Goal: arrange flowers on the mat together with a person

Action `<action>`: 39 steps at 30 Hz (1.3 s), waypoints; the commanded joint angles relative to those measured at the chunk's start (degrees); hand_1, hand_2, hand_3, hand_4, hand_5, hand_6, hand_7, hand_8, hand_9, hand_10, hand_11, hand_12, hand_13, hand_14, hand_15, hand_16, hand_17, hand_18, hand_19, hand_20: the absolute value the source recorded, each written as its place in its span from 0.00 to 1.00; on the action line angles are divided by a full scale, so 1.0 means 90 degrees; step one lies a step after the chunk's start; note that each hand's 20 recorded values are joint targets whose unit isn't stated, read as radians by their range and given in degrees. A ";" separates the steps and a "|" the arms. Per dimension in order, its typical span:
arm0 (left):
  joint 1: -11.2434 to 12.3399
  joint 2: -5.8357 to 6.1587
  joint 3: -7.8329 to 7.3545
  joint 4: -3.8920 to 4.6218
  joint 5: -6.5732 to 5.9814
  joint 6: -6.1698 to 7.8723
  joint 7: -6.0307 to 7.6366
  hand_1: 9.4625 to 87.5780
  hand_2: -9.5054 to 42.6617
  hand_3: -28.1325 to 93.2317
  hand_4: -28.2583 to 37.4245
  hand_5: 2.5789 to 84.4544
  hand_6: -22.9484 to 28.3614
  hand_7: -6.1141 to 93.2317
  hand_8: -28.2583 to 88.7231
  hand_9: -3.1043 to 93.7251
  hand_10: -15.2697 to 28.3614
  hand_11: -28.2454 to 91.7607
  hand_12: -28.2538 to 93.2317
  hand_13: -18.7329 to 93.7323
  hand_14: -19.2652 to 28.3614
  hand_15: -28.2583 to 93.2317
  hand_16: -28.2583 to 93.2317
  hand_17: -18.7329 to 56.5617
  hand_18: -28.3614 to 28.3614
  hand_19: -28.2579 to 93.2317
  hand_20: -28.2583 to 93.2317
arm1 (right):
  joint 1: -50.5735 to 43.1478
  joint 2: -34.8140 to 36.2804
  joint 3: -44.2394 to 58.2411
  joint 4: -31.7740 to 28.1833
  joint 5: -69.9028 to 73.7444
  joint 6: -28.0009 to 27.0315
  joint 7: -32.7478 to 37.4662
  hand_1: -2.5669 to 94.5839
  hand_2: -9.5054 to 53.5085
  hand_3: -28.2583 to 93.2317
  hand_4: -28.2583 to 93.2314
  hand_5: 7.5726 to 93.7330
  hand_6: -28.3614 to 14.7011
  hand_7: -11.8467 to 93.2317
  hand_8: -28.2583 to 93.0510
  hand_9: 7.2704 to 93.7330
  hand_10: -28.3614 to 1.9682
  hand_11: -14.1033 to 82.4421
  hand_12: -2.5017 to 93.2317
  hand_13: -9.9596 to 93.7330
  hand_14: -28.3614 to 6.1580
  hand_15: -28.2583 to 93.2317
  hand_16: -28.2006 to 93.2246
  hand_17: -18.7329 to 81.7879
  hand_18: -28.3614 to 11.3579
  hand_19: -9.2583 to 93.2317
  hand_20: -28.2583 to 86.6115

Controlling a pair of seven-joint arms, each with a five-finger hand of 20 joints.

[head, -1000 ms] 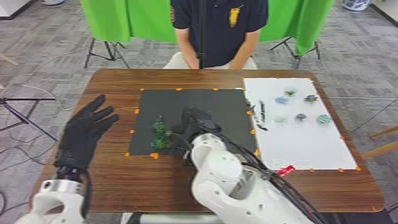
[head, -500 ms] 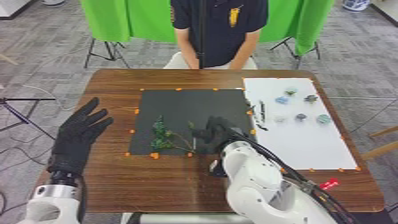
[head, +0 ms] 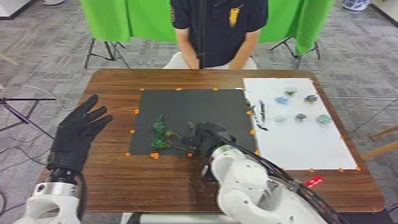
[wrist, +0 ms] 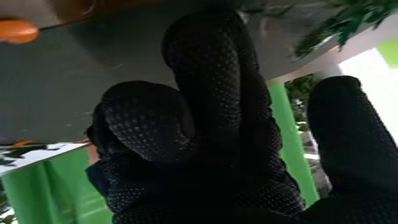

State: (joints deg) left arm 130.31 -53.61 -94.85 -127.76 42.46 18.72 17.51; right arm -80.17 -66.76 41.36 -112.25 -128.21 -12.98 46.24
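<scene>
Lying at nine o'clock from the right hand (head: 211,136); leafy green sprig (head: 160,132), tip towards twelve; on black mat (head: 195,104); fingers loosely together, thumb apart.

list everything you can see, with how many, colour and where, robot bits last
table: one, brown, centre
dark mat: one, near-black, centre-left on the table
white mat: one, right side
flower heads: six, muted blue, green and whitish, on the white mat
leafy greenery: count unclear, green, lower left of the dark mat
thin pieces: count unclear, dark, white mat's left edge
markers: many, orange, around both mats
cloth: green, behind the table
left hand: one, black, over the table's left side
right hand: one, black, over the dark mat
arms: two, white, from the bottom edge
</scene>
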 commanded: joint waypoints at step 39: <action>0.0012 0.0021 0.0054 0.0082 -0.0057 0.0035 0.0158 0.18 0.25 0.90 0.07 0.41 0.53 0.19 0.16 0.39 0.73 0.39 0.31 0.40 0.91 0.50 0.20 0.11 0.86 0.56 0.33 | -0.2554 0.1061 0.4483 -0.1356 0.5754 0.2388 -0.2570 0.21 0.42 0.79 0.04 0.79 0.51 0.25 0.14 0.81 0.27 0.49 0.22 0.73 0.28 0.77 0.35 0.45 0.09 0.92 0.54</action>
State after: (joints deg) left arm 130.57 -53.61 -95.30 -127.77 42.65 18.61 16.68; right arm -93.24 -66.27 64.22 -124.25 -108.07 -3.92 37.14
